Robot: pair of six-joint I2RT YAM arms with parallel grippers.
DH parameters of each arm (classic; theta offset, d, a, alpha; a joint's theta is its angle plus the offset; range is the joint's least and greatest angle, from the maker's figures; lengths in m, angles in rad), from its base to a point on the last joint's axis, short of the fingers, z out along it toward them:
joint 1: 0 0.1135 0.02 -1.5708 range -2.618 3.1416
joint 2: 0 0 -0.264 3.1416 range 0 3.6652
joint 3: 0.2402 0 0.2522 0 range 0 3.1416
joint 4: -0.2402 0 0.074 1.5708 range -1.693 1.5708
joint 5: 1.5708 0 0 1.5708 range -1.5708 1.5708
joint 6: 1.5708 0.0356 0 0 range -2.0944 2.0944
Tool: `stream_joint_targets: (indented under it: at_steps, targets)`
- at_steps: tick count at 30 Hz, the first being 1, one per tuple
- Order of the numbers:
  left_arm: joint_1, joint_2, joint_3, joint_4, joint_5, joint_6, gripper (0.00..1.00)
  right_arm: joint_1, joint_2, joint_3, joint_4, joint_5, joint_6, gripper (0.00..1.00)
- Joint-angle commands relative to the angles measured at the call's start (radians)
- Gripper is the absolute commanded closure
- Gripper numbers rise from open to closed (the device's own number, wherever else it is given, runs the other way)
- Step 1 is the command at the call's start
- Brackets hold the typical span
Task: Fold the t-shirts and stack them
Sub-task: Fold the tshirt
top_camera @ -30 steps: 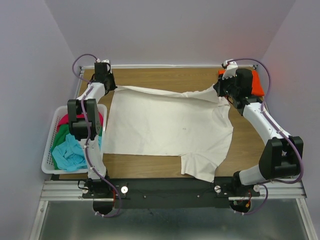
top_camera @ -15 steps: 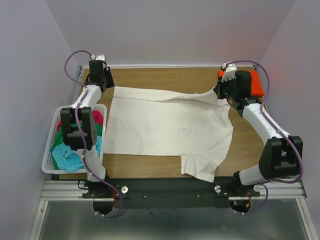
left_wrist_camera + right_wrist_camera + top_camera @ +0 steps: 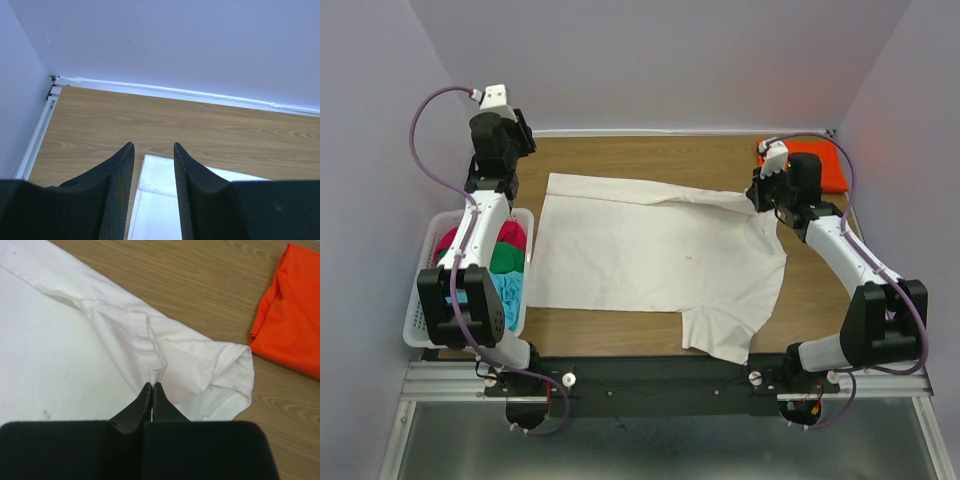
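Note:
A large cream-white t-shirt (image 3: 660,260) lies spread across the wooden table, one sleeve hanging toward the near edge. My right gripper (image 3: 151,385) is shut on a raised fold of that shirt (image 3: 165,357) at its far right, seen from above as the right gripper (image 3: 758,195). My left gripper (image 3: 153,145) is open and empty, raised over the far left corner of the shirt (image 3: 160,175); from above the left gripper (image 3: 515,135) sits at the table's back left. A folded orange t-shirt (image 3: 825,168) lies at the far right corner, also the orange t-shirt (image 3: 292,315).
A white lattice basket (image 3: 418,322) stands on the table's left edge holding crimson (image 3: 512,236), green (image 3: 506,258) and light blue (image 3: 510,290) shirts. Walls close in at the back and both sides. Bare wood (image 3: 650,155) shows behind the white shirt.
My left gripper opened, let go of the white shirt's far left corner, and rose back and to the left; that corner now lies flat. The right gripper shifted slightly nearer, still pinching cloth.

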Motion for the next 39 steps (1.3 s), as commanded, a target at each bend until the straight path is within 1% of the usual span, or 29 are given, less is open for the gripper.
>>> stream_joint_targets:
  at_steps: [1, 3, 4, 5, 6, 7, 8, 9, 11, 12, 13, 15, 17, 18, 19, 20, 23, 24, 27, 28, 33, 35, 39]
  targets:
    - [0.008, -0.111, -0.097, 0.070, -0.002, -0.012, 0.55, -0.005, -0.059, -0.033, -0.048, -0.111, -0.071, 0.97]
    - [0.008, -0.142, -0.131, 0.079, 0.021, -0.024, 0.55, -0.006, -0.070, -0.059, -0.069, -0.176, -0.098, 0.95]
    - [0.008, -0.171, -0.163, 0.081, 0.034, -0.031, 0.55, -0.002, -0.072, -0.068, -0.086, -0.257, -0.115, 0.89]
    - [0.010, -0.186, -0.176, 0.079, 0.043, -0.033, 0.55, -0.002, -0.070, -0.074, -0.109, -0.303, -0.135, 0.84]
    - [0.010, -0.220, -0.191, 0.069, 0.063, -0.036, 0.55, 0.001, -0.061, -0.085, -0.176, -0.363, -0.193, 0.74]
    - [0.009, -0.238, -0.218, 0.056, 0.072, -0.038, 0.55, 0.011, -0.058, -0.094, -0.203, -0.371, -0.213, 0.68]
    - [0.008, -0.284, -0.237, 0.050, 0.095, -0.042, 0.54, 0.012, -0.055, -0.103, -0.242, -0.374, -0.249, 0.64]
    - [0.008, -0.309, -0.260, 0.053, 0.107, -0.050, 0.54, 0.014, -0.053, -0.122, -0.256, -0.363, -0.261, 0.57]
    - [0.008, -0.388, -0.327, 0.055, 0.138, -0.042, 0.54, 0.014, -0.061, -0.132, -0.269, -0.319, -0.266, 0.51]
    - [0.008, -0.416, -0.349, 0.055, 0.143, -0.038, 0.54, 0.012, -0.065, -0.131, -0.269, -0.267, -0.264, 0.46]
    - [0.008, -0.441, -0.392, 0.056, 0.147, -0.033, 0.53, 0.014, -0.069, -0.126, -0.269, -0.250, -0.261, 0.43]
    - [0.008, -0.514, -0.454, 0.061, 0.166, -0.018, 0.53, 0.014, -0.043, -0.087, -0.269, -0.222, -0.246, 0.38]
    - [0.008, -0.557, -0.501, 0.068, 0.175, -0.012, 0.53, 0.012, 0.017, -0.027, -0.275, -0.217, -0.211, 0.38]
    - [0.008, -0.592, -0.545, 0.070, 0.178, 0.001, 0.53, 0.014, 0.108, 0.043, -0.290, -0.222, -0.173, 0.38]
    - [0.008, -0.606, -0.567, 0.068, 0.178, 0.007, 0.53, 0.014, 0.153, 0.080, -0.302, -0.237, -0.160, 0.38]
    - [0.008, -0.632, -0.587, 0.067, 0.176, 0.017, 0.53, 0.012, 0.256, 0.158, -0.327, -0.254, -0.145, 0.38]
    - [0.007, -0.659, -0.631, 0.061, 0.182, 0.033, 0.53, 0.012, 0.391, 0.271, -0.350, -0.297, -0.126, 0.38]
    - [0.007, -0.665, -0.625, 0.046, 0.172, 0.040, 0.53, 0.012, 0.472, 0.344, -0.356, -0.297, -0.117, 0.38]
    - [0.007, -0.662, -0.621, 0.062, 0.172, 0.037, 0.53, 0.012, 0.578, 0.453, -0.381, -0.296, -0.106, 0.38]
    - [0.008, -0.653, -0.618, 0.059, 0.178, 0.033, 0.53, 0.012, 0.632, 0.516, -0.385, -0.287, -0.103, 0.38]
    - [0.007, -0.637, -0.613, 0.050, 0.186, 0.034, 0.53, 0.014, 0.740, 0.624, -0.421, -0.264, -0.092, 0.40]
    - [0.007, -0.636, -0.614, 0.053, 0.190, 0.031, 0.53, 0.015, 0.757, 0.630, -0.428, -0.265, -0.089, 0.43]
    - [0.007, -0.627, -0.610, 0.056, 0.199, 0.028, 0.53, 0.026, 0.741, 0.599, -0.430, -0.279, -0.094, 0.53]
